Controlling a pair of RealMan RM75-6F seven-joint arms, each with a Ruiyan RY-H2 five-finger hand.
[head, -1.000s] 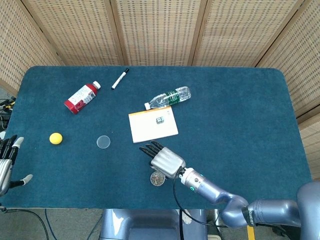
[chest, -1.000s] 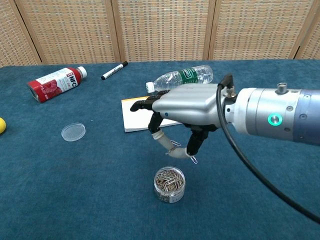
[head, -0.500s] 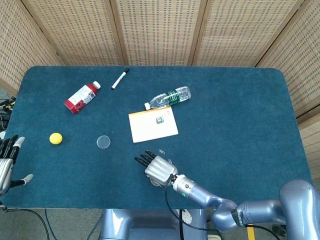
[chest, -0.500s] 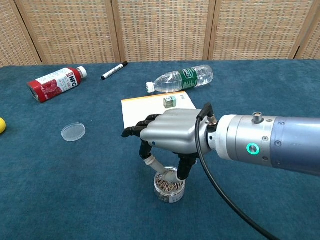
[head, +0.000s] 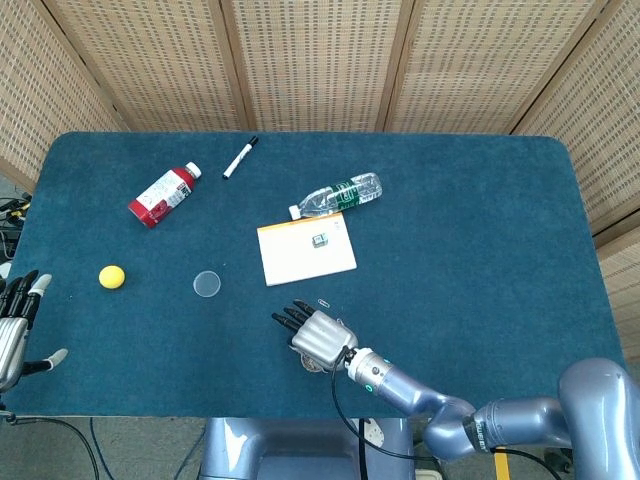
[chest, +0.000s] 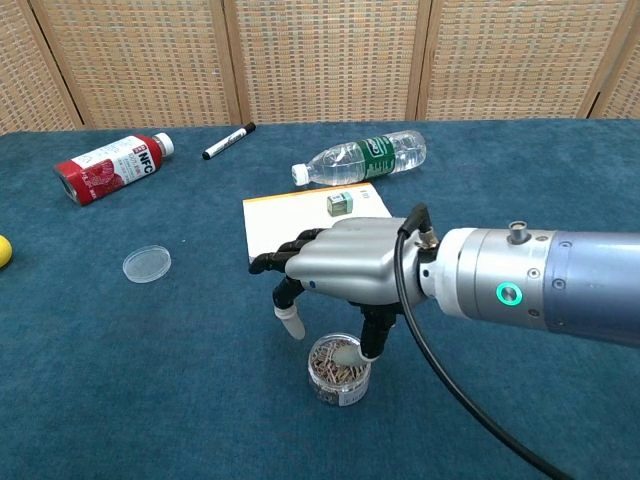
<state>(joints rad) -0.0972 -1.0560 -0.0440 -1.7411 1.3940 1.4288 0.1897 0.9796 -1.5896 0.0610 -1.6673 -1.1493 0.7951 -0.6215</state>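
Hovering lower centre, my right hand (chest: 345, 268) had fingers spread, empty, over the clip jar (chest: 338, 368); next, I judged, a careful lift away.

Light: bright, even, diffuse from overhead.
Shadows: soft, faint, close under objects.
Glare: mild sheen on metallic right hand (chest: 345, 265).
Focus: sharp throughout.
Distortion: slight wide-angle bending at edges.

Teal table (head: 480, 250); beside yellow-edged white notepad (head: 305, 251): green-labelled clear bottle (head: 338, 195), red bottle (head: 163, 195), yellow ball (head: 111, 277), silver right hand (chest: 345, 265).
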